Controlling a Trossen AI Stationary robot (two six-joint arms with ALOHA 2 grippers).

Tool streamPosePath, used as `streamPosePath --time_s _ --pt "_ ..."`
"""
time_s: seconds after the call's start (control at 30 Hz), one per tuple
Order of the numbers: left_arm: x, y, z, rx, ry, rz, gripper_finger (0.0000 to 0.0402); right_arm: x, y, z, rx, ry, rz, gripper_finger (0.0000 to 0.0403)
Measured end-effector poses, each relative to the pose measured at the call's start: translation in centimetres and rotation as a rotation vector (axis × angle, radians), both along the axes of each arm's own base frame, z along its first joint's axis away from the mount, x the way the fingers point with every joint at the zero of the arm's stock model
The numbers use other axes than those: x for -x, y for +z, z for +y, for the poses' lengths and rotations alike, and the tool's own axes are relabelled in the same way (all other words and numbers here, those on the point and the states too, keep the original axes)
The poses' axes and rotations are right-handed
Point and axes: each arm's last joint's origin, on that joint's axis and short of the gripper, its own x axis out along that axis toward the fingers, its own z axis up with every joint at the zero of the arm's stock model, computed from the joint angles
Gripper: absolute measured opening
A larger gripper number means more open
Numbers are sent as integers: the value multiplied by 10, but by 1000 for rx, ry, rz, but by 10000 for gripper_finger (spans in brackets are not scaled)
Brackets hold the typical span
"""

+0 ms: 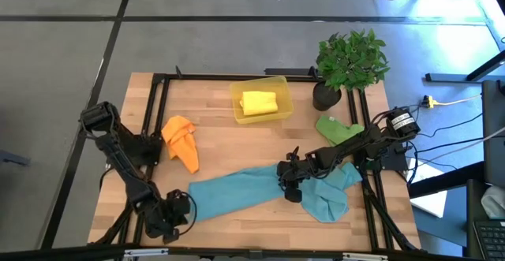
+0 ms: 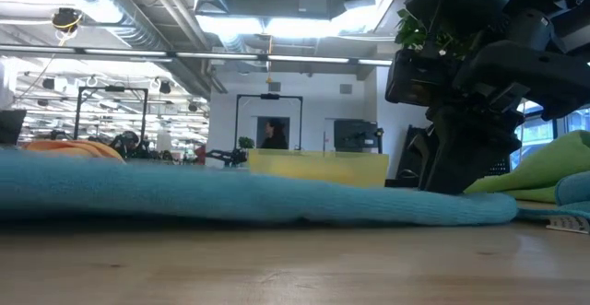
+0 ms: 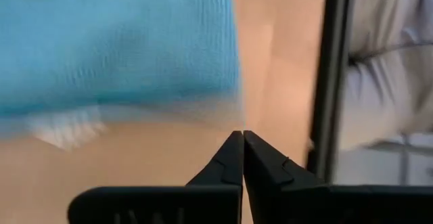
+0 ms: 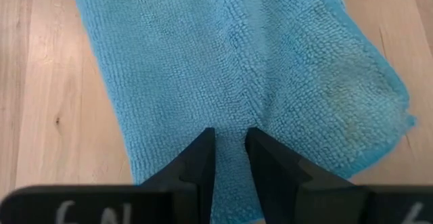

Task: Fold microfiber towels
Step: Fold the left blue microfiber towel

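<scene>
Teal-blue towel cloth [image 1: 237, 194] lies flat in a long band across the near part of the table, with a broader teal part [image 1: 327, 199] at its right end; one towel or two, I cannot tell. My right gripper [image 1: 289, 184] stands over the band's middle, its fingers nearly closed on the cloth [image 4: 230, 61]. My left gripper [image 1: 178, 214] is shut and empty, just off the band's left edge [image 3: 122, 95]. An orange towel [image 1: 181, 140] lies crumpled at the left. A green towel [image 1: 339, 128] lies at the right. A yellow towel [image 1: 259, 102] lies in the bin. My right gripper comes at the teal towel from above, pointing down. Its two fingers [image 4: 199, 156] stand close together with a raised ridge of cloth [image 4: 233, 126] running into the narrow gap between them. How many layers are pinched I cannot tell. The towel lies flat on the table around them.
A translucent yellow bin [image 1: 278, 113] stands at the far middle, and a potted plant [image 1: 351, 60] at the far right corner. A black frame rail [image 3: 331, 75] runs along the table's edge beside my left gripper. Bare wood [image 1: 237, 147] lies between the orange towel and my right arm.
</scene>
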Motion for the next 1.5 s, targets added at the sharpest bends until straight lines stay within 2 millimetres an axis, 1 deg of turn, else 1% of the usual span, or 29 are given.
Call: streamPosePath --time_s 0.07,0.2,0.4,0.57,0.67,0.73,0.8,0.97,1.1,1.37,1.5 --pt "1 0 -1 31 8 29 0 0 0 0 0 0 0 94" --pt "0 0 -1 34 16 26 0 0 0 0 0 0 0 94" --pt "0 -2 5 -84 24 -33 0 0 0 0 1 1 0 94" --pt "-9 -1 10 -134 42 -99 0 0 0 0 1 1 0 94" --pt "-19 -1 18 -200 139 -180 0 0 0 0 0 1 0 94" --pt "-29 -2 21 -196 164 -199 0 0 0 0 -1 1 1 94" --pt "-37 -4 22 -175 132 -194 0 0 0 0 -1 1 1 94" --pt "-51 1 15 -112 59 -293 0 0 0 0 -7 -7 2 94" --pt "-52 4 11 -109 20 -335 0 0 0 0 -11 -16 4 94" --pt "-50 3 10 -109 14 -332 0 -3 4 1 -11 -14 3 94" --pt "-52 4 11 -100 25 -340 0 -9 9 5 -24 53 -13 97"
